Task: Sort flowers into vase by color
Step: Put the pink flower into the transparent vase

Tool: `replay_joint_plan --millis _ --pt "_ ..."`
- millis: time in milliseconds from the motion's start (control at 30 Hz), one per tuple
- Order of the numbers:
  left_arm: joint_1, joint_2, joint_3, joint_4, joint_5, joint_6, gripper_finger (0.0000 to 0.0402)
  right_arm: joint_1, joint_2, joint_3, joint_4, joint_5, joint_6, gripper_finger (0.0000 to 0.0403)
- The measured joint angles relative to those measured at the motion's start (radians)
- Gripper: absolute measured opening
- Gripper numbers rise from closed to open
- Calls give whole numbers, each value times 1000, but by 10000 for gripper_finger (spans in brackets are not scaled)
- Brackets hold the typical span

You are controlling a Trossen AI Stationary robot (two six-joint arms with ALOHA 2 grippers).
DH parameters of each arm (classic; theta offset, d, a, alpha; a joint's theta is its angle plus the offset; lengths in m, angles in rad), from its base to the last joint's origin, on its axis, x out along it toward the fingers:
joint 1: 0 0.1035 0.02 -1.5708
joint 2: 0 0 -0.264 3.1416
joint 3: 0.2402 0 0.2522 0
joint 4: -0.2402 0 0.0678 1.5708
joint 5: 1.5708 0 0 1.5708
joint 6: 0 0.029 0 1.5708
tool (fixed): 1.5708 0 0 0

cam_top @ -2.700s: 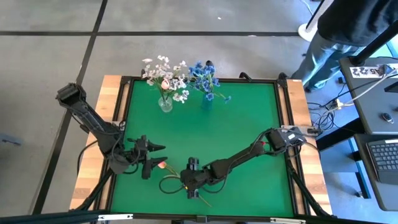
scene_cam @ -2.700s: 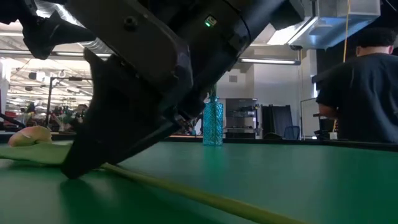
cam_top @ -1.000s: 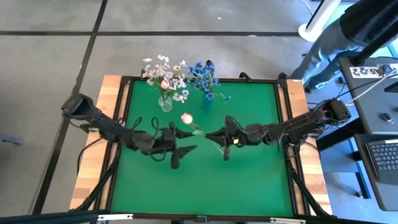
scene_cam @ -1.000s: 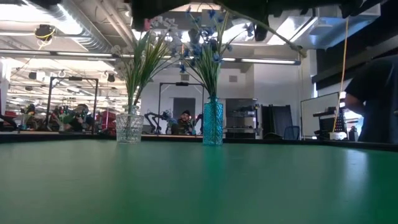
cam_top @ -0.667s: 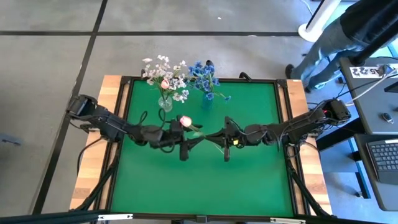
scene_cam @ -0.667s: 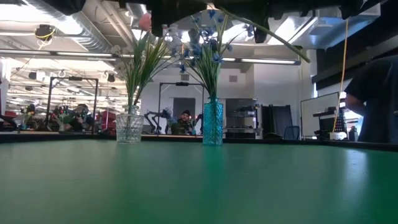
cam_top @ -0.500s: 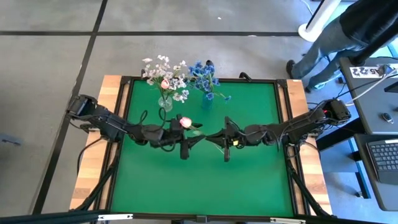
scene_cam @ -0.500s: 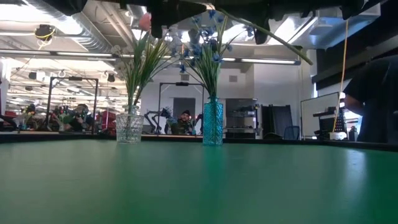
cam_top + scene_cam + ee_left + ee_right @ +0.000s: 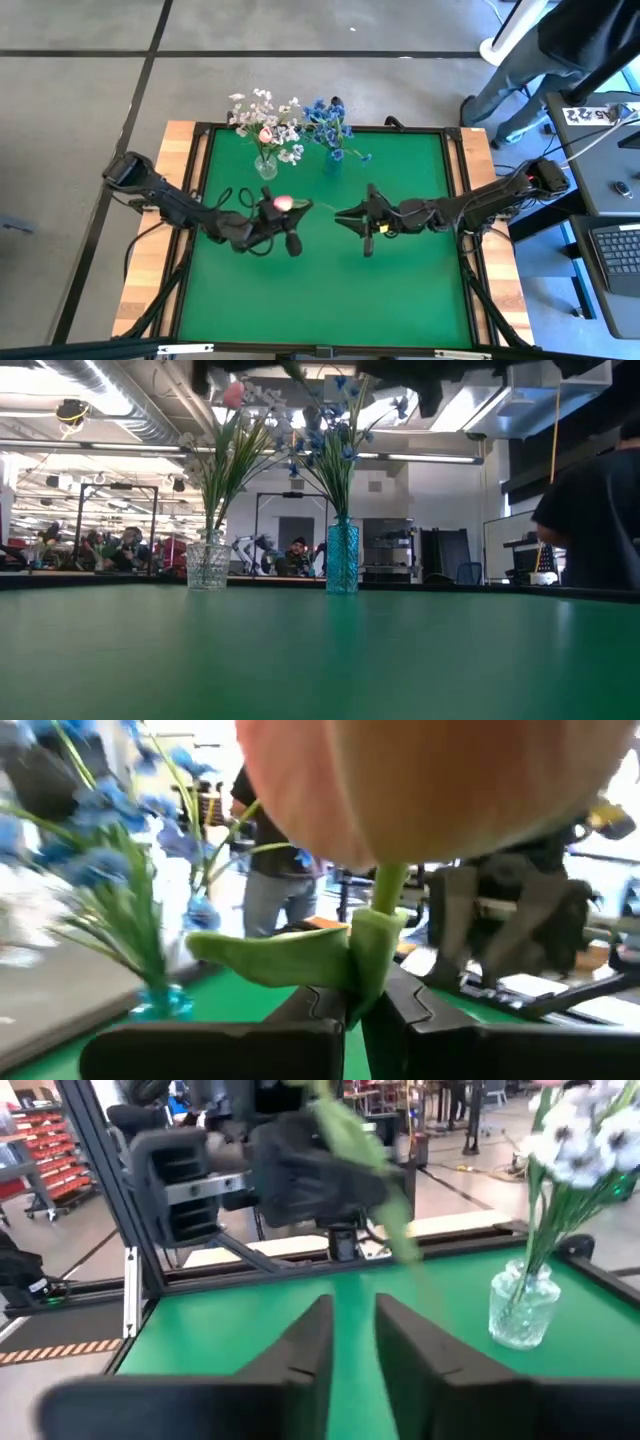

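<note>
Your left gripper hangs above the middle of the green table, its fingers clamped on the green stem of a pink tulip just below the bloom, with a leaf folded against them. Your right gripper sits just to the right of it, its fingers a narrow gap apart and holding nothing. At the far edge, the clear vase carries white sprays and a pink tulip, and the blue vase beside it carries blue blossoms.
</note>
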Motion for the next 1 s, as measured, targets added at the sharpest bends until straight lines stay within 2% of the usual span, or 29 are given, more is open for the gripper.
replay_joint_plan --millis 133,233,367,467,633,700,767,900,933,1000 --pt "-76 -64 0 -80 -173 103 6 0 -59 0 -55 33 -19 140" --pt "-135 -138 0 -120 -370 200 4 0 -107 1 -133 64 -21 190" --pt "-191 -226 0 -129 -596 373 3 0 -136 1 -207 92 -10 234" --pt "-184 -279 0 -126 -600 452 3 0 -139 1 -218 94 -2 248" --pt "-141 -345 0 -154 -601 455 2 -1 -138 1 -237 94 -1 252" --pt "-133 -351 0 -156 -565 433 2 -1 -138 1 -243 94 -1 253" --pt "-130 -353 0 -219 -432 354 2 -1 -138 1 -250 94 -1 253" --pt "-92 -350 0 -562 13 -41 2 -2 -138 1 -252 95 -1 253" --pt "-75 -349 0 -669 67 -154 2 -2 -137 1 -253 97 -1 253" --pt "-46 -343 0 -901 89 -373 2 -2 -137 1 -259 103 -1 253"
